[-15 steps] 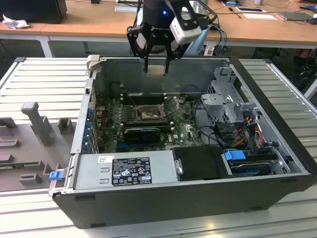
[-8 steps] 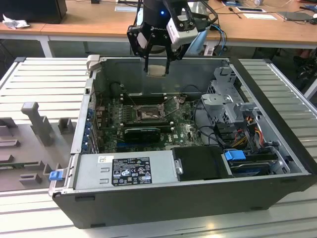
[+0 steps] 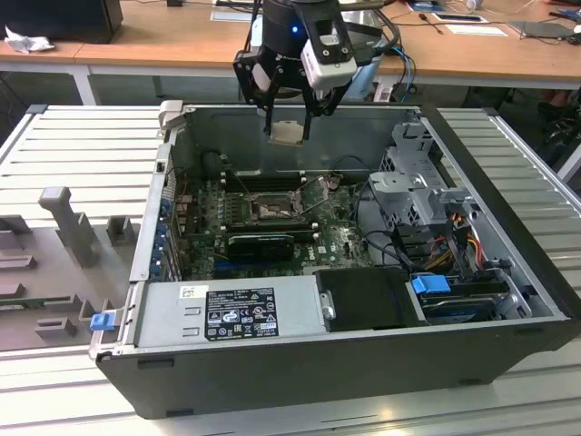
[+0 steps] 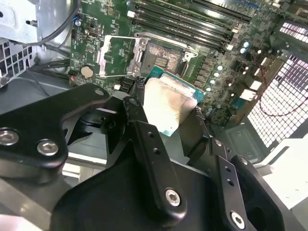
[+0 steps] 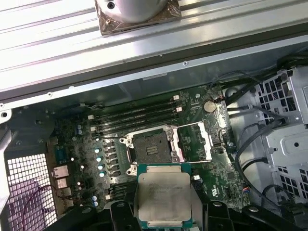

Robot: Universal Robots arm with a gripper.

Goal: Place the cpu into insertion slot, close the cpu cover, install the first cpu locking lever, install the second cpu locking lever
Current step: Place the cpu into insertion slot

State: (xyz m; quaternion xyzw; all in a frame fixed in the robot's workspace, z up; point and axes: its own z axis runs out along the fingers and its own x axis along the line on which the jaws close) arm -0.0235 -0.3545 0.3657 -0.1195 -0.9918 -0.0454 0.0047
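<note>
An open computer case [image 3: 363, 363] is seen lying on its side in the exterior view, and the green board [image 3: 340, 238] is laid bare on its floor. Over the inside of the case the gripper [image 3: 289, 123] is held high, well apart from the board. On the board the insertion slot [image 5: 153, 147] is found uncovered, and nothing is seated in its dark centre. The cpu cover [image 5: 197, 141] is swung open and lies just beside the slot. The cpu [image 5: 163, 197] is pinched between the jaws by two opposite edges, its pale metal top turned upward, apart from the slot. The first step, the placing of the cpu, is judged to be in hand; nothing of the later steps is done. For this placing, it is judged, the cpu must be brought squarely over the slot, kept level, and matched to the silver frame before it is released.
</note>
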